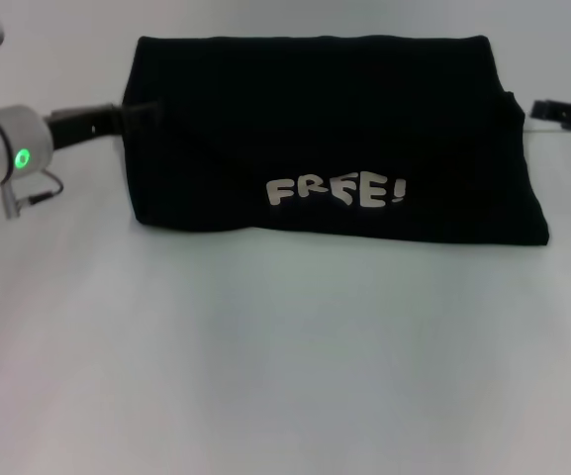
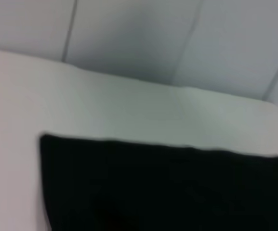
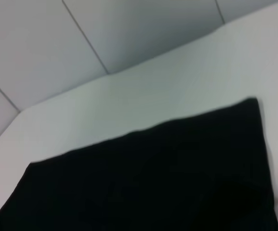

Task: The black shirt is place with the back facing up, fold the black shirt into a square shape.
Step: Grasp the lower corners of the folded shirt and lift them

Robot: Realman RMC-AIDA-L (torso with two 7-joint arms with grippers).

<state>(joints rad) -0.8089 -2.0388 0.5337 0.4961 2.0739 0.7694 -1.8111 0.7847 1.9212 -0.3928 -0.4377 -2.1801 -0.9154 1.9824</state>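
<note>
Table takes up the whole near part of the head view, plain white and bare right up to the shirt. Past that sits the black shirt, folded into a wide band lying across the middle-far part of the surface. Its near edge is the wider one and the far edge is a bit narrower, so it looks like a trapezoid from up here. The cream "FREE!" lettering faces up, close to the near edge and roughly centred.

At the shirt's left end the left gripper pokes in from the side, right at the fabric edge, black on black, so honestly can't tell if the fingers are pinching the cloth or just sitting apart next to it. The grey wrist behind it has a green light glowing. On the other side the right gripper sits just off the shirt's right end, near the far corner, and same deal, can't tell how its fingers stand.

Both wrist views just show the black shirt lying flat on the white table, with a pale panelled wall behind the table's far edge.
</note>
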